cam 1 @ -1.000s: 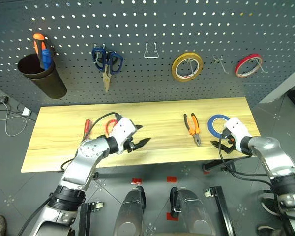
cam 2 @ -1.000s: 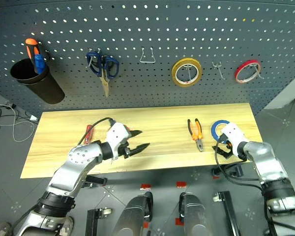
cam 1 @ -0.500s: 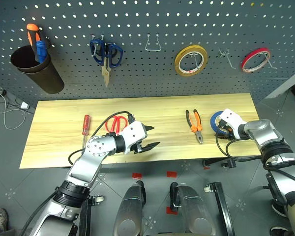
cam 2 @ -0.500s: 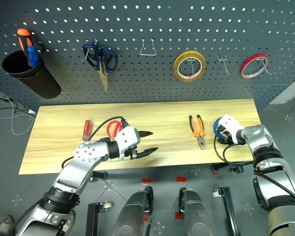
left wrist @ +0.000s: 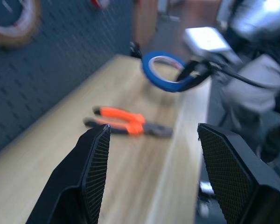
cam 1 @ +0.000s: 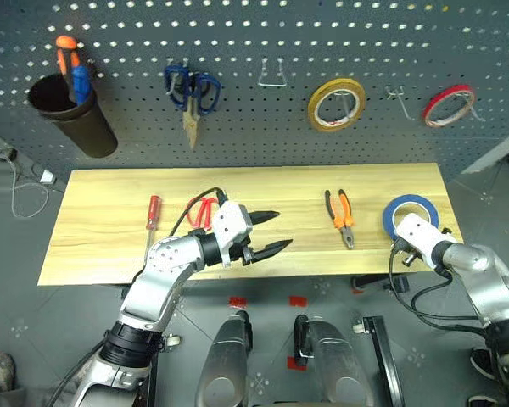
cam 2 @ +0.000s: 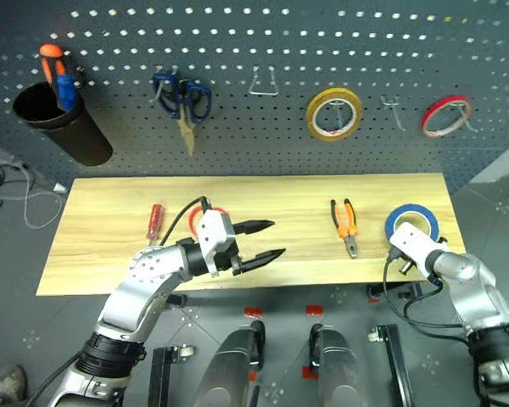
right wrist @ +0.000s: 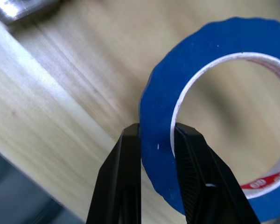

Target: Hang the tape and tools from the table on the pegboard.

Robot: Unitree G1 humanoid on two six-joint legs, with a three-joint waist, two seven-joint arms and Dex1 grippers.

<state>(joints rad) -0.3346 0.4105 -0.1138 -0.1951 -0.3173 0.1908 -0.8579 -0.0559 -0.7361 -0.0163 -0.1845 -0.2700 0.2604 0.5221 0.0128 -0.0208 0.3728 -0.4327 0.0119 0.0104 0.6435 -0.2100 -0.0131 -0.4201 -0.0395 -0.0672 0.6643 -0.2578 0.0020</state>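
The blue tape [cam 1: 410, 214] is at the right end of the table [cam 1: 93, 237], tilted up off the wood. My right gripper [right wrist: 157, 130] is shut on its wall, one finger outside and one inside the white core. The orange-and-black pliers [cam 1: 341, 217] lie flat to its left. My left gripper [cam 1: 280, 229] hovers open over the table's middle, holding nothing. The red-handled scissors [cam 1: 202, 210] lie behind that hand, partly hidden. Further left, the red screwdriver [cam 1: 153, 212] lies on the table. The dark pegboard [cam 1: 254, 136] rises behind the table.
On the pegboard hang a black cup [cam 1: 76, 123] with orange and blue handles in it, blue-handled scissors [cam 1: 191, 89], a yellow tape roll [cam 1: 335, 103] and a thin red roll [cam 1: 449, 105]. A bare wire hook [cam 1: 274, 75] and a small hook [cam 1: 399, 97] sit between them.
My right gripper has shut on the blue tape and moved slightly right, carrying the roll. The left gripper has risen and moved right, still open. The camera has shifted.
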